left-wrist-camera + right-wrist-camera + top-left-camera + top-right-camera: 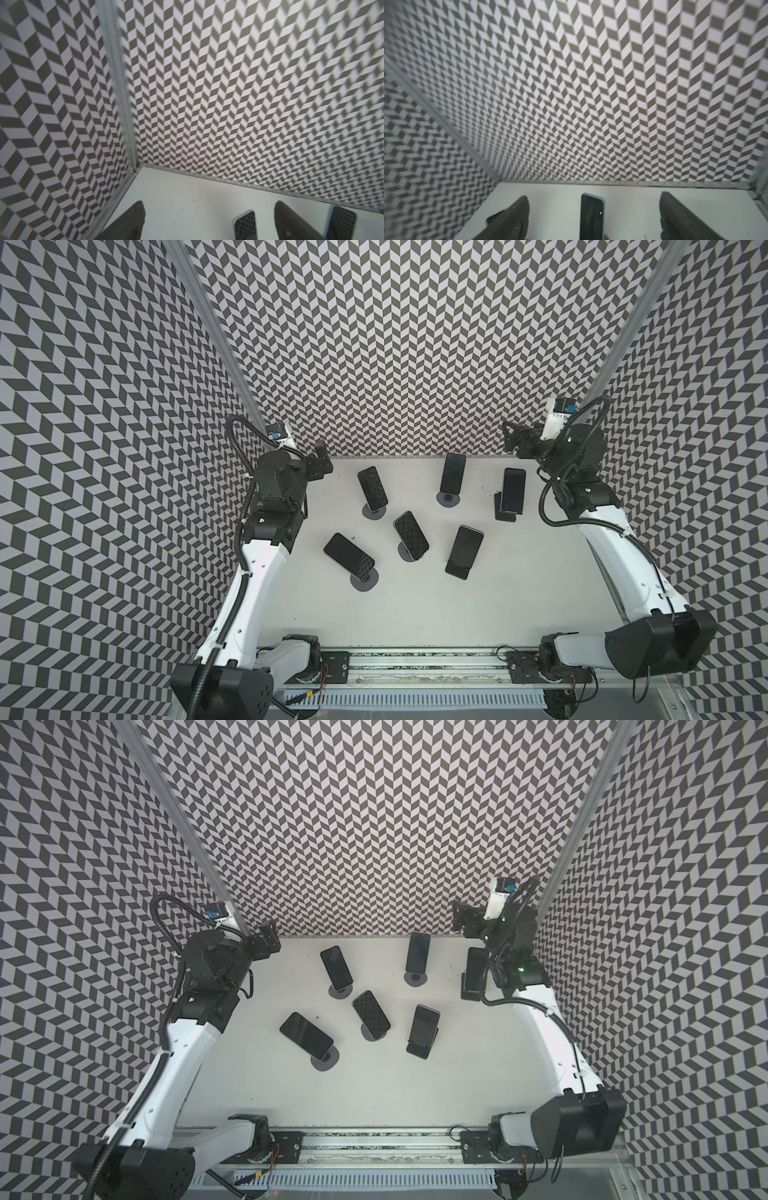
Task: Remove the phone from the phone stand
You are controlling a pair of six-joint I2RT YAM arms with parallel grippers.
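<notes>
Six phones (411, 534) stand about the white worktop (415, 614), every one propped up and leaning back; none has been lifted out. The worktop is matt and plain, with a few dark specks. It is shut in on three sides by walls (395, 344) papered in a grey-and-white chevron pattern. Metal posts (216, 331) rise at the two back corners, and a rail (415, 657) along the front edge carries the bases of both arms.

Three phones make a loose row at the back, the right one close under the right arm. Three more sit nearer the middle, the left one turned almost sideways. Four are on round stands (364, 581) with a grey disc foot; the two toward the right rest in black stands (457, 571). All are dark, glossy slabs with dark screens, and several mirror the chevron walls.

The left hand (208, 207) hangs over the back-left corner, its fingers spread wide with only bare worktop between them. The right hand (593, 197) is up in the back-right corner, above the worktop, fingers just as wide apart and gripping nothing. Neither touches a phone.
</notes>
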